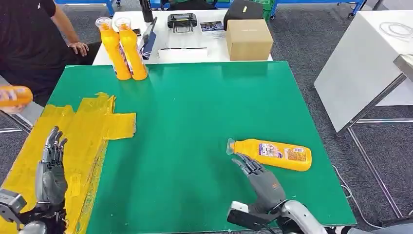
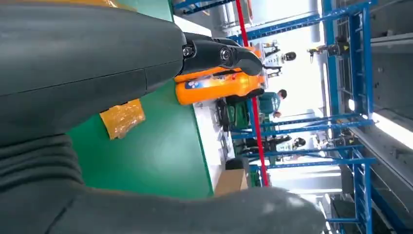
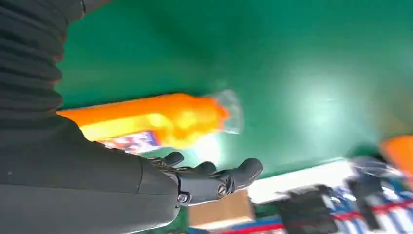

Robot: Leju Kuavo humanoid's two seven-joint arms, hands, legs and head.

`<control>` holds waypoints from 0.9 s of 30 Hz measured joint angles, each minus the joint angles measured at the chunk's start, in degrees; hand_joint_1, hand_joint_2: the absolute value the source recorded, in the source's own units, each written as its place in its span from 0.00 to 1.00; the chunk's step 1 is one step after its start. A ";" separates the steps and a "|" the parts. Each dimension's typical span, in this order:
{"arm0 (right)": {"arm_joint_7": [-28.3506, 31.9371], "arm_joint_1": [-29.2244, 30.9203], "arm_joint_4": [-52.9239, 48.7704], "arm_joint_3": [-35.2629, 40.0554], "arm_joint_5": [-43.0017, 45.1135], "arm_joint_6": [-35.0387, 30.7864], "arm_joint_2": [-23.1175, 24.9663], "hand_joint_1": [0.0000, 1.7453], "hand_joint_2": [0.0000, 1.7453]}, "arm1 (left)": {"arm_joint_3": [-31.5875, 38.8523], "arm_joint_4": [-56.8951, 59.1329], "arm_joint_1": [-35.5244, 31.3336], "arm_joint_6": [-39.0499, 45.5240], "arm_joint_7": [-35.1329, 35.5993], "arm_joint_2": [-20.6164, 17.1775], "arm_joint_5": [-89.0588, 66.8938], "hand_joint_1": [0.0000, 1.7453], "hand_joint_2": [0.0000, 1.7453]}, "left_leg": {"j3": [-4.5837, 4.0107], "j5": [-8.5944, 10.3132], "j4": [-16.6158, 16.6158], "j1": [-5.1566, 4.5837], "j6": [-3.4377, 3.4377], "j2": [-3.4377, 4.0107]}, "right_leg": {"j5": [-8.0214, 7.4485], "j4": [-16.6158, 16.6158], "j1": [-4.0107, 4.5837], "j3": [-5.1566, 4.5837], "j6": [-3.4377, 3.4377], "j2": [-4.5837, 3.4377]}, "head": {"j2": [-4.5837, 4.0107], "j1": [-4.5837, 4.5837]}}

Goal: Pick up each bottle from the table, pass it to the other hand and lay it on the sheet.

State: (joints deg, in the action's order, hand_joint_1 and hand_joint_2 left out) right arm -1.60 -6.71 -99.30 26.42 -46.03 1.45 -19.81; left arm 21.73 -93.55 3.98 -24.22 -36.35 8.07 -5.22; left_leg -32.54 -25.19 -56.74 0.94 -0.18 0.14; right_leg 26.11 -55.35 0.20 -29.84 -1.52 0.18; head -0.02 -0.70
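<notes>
So my right hand (image 1: 260,183) is sitting low over the green table (image 1: 195,122), fingers (image 1: 246,163) spread out and holding nothing, tips just beside the lying bottle (image 1: 272,154) near its clear cap end, can't tell if they actually touch it. That bottle is flat on its side toward the near right part of the table, cap pointing to my left, label facing up. From the right wrist view it's a blurry orange shape (image 3: 151,119) right next to my open fingers (image 3: 214,178). My left hand (image 1: 51,173) is over the yellow sheet (image 1: 83,131) on the near left side of the table, fingers (image 1: 54,144) stretched out straight and apart, nothing in them either. The sheet is crinkly, with ragged edges, and covers the table's left corner. Two more bottles (image 1: 122,48) stand upright side by side at the far left edge of the table, touching each other; the left wrist view catches them (image 2: 219,85) past my dark fingertips (image 2: 229,53). Another orange bottle (image 1: 14,97) shows at the left edge of the head view, off the table, held in a person's hand. Behind the table there's a white table (image 1: 185,48) with a cardboard box (image 1: 248,39) and a black device (image 1: 182,21) on it, and a person in a black shirt (image 1: 29,39) at the far left with a hand (image 1: 79,48) resting there.
</notes>
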 measured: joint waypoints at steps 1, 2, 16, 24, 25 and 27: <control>-0.68 0.38 0.15 -0.79 1.25 1.86 -1.12 0.00 1.00 | 0.00 0.07 -0.09 -0.26 0.00 0.00 0.09 0.00 0.00 | 0.00 0.00 0.00 -0.08 0.01 -0.01 | -0.01 0.00 -0.07 0.00 -0.01 0.00 | 0.00 0.02; -1.05 0.87 0.50 -1.86 2.34 3.04 -2.32 0.00 1.00 | 0.00 0.18 -0.16 -0.44 0.00 0.00 0.17 0.00 0.00 | 0.00 0.02 0.00 -0.12 0.03 -0.01 | -0.01 0.00 -0.09 0.00 -0.02 0.01 | 0.00 0.00; -2.33 9.19 11.28 -14.27 2.51 5.87 -5.77 0.00 1.00 | 0.04 1.75 -1.37 -1.55 0.35 -0.31 0.68 0.00 0.00 | 0.00 0.10 -0.01 -0.19 0.15 -0.02 | -0.08 -0.01 -0.20 -0.02 -0.12 0.01 | 0.00 0.00; -2.79 10.80 14.47 -14.93 2.53 6.13 -5.74 0.00 1.00 | 0.04 2.40 -1.90 -1.83 0.50 -0.63 0.90 0.00 0.00 | -0.03 0.10 -0.01 -0.20 0.15 -0.02 | -0.08 -0.01 -0.21 -0.02 -0.12 0.01 | 0.00 0.00; -2.79 11.06 14.93 -14.93 2.53 6.15 -5.70 0.00 1.00 | 0.04 2.58 -2.01 -2.03 0.52 -0.68 1.07 0.00 0.00 | -0.03 0.10 -0.01 -0.20 0.15 -0.02 | -0.08 -0.01 -0.21 -0.02 -0.12 0.01 | 0.00 0.00; -2.79 11.67 15.63 -14.88 2.53 6.18 -5.59 0.00 1.00 | 0.04 2.71 -2.07 -2.21 0.52 -0.72 1.33 0.00 0.00 | -0.03 0.10 -0.01 -0.21 0.16 -0.02 | -0.08 -0.01 -0.21 -0.02 -0.12 0.01 | 0.00 0.00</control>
State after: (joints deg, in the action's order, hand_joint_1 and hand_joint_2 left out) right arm -4.39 4.96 -83.67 11.54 -43.50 7.63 -25.40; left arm 21.77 -90.84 1.91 -26.43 -35.82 7.34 -3.89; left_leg -32.57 -25.09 -56.74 0.74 -0.02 0.12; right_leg 26.03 -55.36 -0.01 -29.86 -1.64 0.19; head -0.02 -0.70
